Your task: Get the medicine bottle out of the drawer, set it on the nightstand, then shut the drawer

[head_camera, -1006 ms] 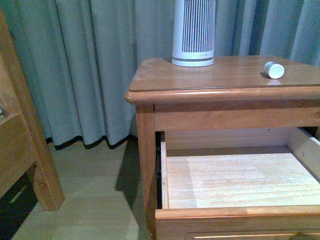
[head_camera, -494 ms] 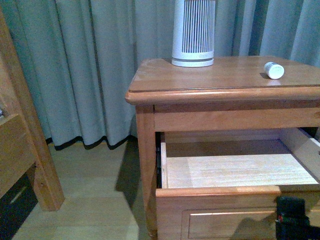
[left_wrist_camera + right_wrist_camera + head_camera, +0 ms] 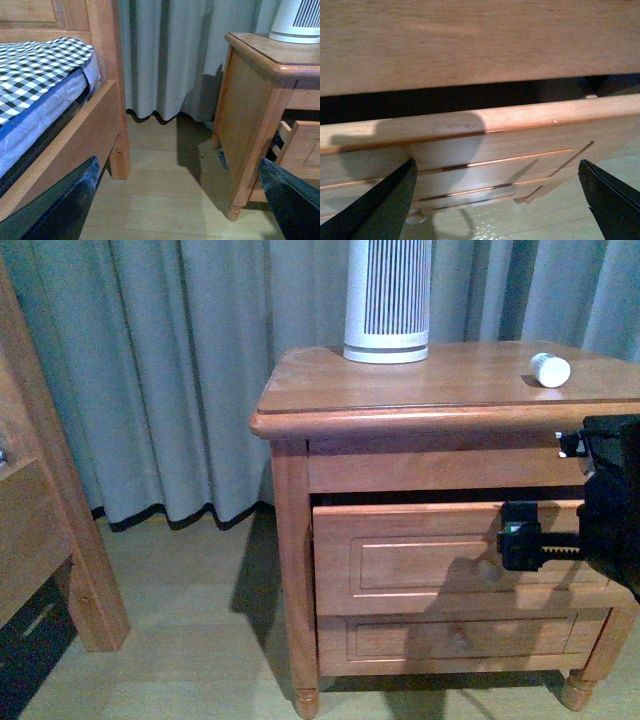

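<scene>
Front: one nightstand (image 3: 400,390), two drawers, one medicine bottle (image 3: 550,369) lying on top.
Upper drawer (image 3: 430,560) nearly shut; right pincer (image 3: 520,545) at its front. Left wrist: left pincer (image 3: 175,210) wide. Right wrist: right pincer spread wide before drawer.

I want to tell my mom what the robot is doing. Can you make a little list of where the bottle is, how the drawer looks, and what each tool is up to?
medicine bottle: lying on its side on the nightstand top
drawer: nearly shut, a dark gap still above its front
right tool: open, right in front of the drawer front
left tool: open, over the floor, holding nothing
also on top: tall white ribbed cylinder
</scene>
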Motion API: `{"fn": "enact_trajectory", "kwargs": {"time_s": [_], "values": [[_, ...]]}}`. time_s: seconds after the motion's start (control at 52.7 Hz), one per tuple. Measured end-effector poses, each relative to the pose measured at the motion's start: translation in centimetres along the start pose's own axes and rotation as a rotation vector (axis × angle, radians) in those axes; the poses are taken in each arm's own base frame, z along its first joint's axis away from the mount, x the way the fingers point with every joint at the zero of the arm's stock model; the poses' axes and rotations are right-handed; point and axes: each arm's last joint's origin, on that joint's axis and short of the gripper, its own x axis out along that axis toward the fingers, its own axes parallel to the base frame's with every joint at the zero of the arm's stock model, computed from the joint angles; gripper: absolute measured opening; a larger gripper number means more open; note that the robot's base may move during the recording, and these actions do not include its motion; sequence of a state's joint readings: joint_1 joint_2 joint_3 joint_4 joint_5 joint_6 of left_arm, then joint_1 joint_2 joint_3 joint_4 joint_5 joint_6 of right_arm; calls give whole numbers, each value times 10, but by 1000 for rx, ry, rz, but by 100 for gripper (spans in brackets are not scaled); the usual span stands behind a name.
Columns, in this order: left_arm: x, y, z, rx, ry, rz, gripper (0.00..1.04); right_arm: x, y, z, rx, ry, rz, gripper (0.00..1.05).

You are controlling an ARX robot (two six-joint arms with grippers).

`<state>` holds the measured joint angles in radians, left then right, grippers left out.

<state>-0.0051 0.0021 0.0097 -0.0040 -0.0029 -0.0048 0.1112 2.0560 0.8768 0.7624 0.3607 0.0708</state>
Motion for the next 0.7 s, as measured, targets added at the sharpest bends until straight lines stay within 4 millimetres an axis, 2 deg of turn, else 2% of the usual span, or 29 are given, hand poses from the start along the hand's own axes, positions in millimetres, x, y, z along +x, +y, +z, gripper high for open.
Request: {"fn": "enact_trajectory", "kwargs": {"time_s": [0.19, 0.437, 0.569, 0.702], "values": [[0, 0, 0, 0, 0, 0, 98, 31, -6, 2, -44, 53, -27, 98], [0, 0, 0, 0, 0, 0, 98, 32, -6, 3, -56, 43, -21, 98], [0, 0, 0, 0, 0, 0, 98, 21, -10, 4, -38, 35, -21, 98], [0, 0, 0, 0, 0, 0, 98, -13, -16, 13, -8, 28, -20, 98]]}}
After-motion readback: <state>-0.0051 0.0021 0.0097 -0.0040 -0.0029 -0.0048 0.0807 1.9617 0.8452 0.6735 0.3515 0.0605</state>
